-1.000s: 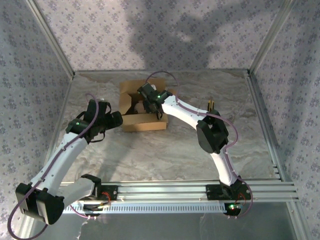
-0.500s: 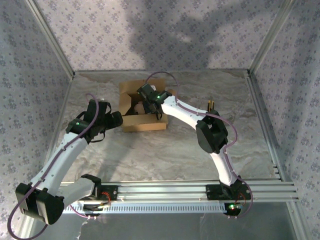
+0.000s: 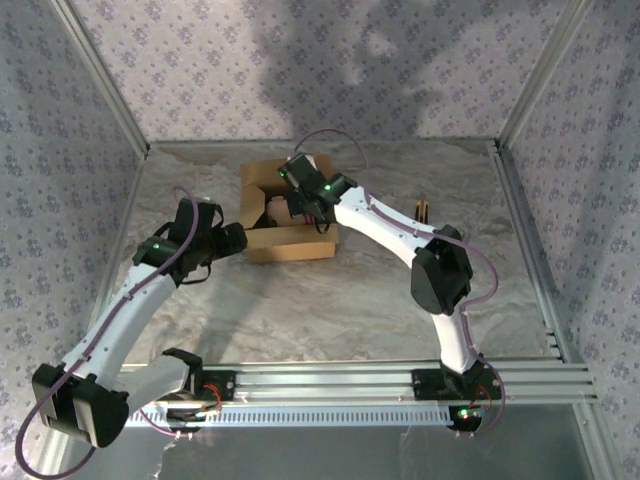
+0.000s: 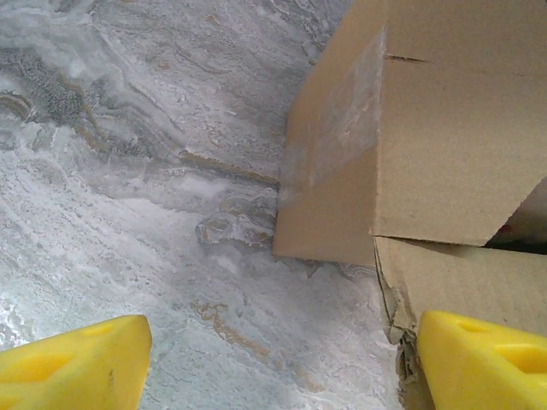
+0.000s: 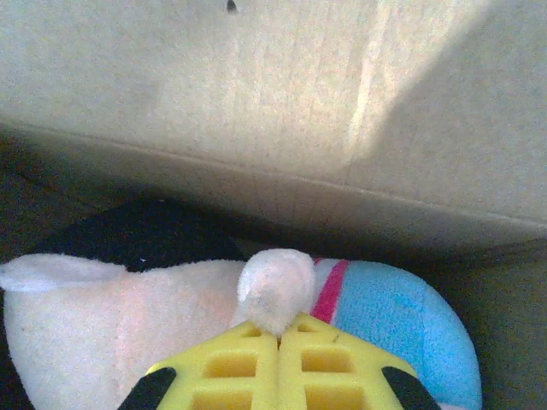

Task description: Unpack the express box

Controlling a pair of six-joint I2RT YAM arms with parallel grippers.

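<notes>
Right wrist view: your right gripper [image 5: 279, 331] pinches a cream nub of the plush doll [image 5: 128, 307]; lift straight up, letting the wide-open left gripper [image 4: 278, 363] stay still beside the express box [image 4: 427, 128].

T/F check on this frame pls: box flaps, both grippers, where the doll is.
1. The express box has its top flaps open. True.
2. The right gripper is open. False: it is shut on a cream nub of the plush doll.
3. The left gripper clamps a flap. False: it is open by the box's corner, gripping nothing.
4. The plush doll sits inside the box. True.
</notes>
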